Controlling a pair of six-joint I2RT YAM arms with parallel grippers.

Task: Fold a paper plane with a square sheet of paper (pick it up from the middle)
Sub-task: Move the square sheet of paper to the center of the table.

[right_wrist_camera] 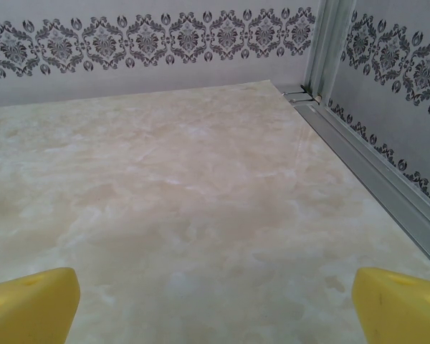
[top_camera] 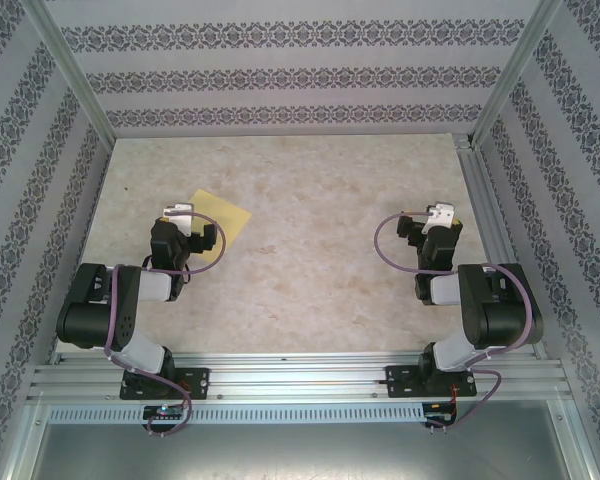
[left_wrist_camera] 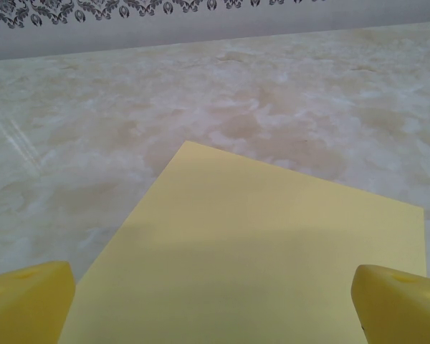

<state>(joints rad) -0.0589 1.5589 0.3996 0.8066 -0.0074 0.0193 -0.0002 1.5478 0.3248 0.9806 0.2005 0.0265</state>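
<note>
Nearest me, along the table's front edge, runs a pale metal rail [top_camera: 290,370]; the two arms are bolted there side by side, the left arm [top_camera: 98,305] and the right arm [top_camera: 498,305], both dark and white; each reaches forward over the table, with a thin purple cable [top_camera: 380,245] looping out around the right arm's end and another purple cable [top_camera: 220,232] curving about the left one's. Farther out hang the grippers; the left gripper [left_wrist_camera: 213,304] has its yellow fingers [left_wrist_camera: 32,301] spread wide apart, one at each side of its wrist view, with nothing clamped between them; the right gripper [right_wrist_camera: 216,307] likewise has its yellow fingers [right_wrist_camera: 34,304] well apart, and between them I see bare table. The square sheet of paper [left_wrist_camera: 258,251], plain pale yellow, lies flat and unfolded on the left part of the table, turned at an angle so that one corner points toward the far side; from above, the left gripper partly hides it; I cannot tell whether the fingers touch it. Beyond the sheet the table [top_camera: 320,210] stretches back, its top cream and marbled with tan blotches; past its far edge stands a pale wall [top_camera: 295,105] with bands of dark ornamental pattern running across it.
</note>
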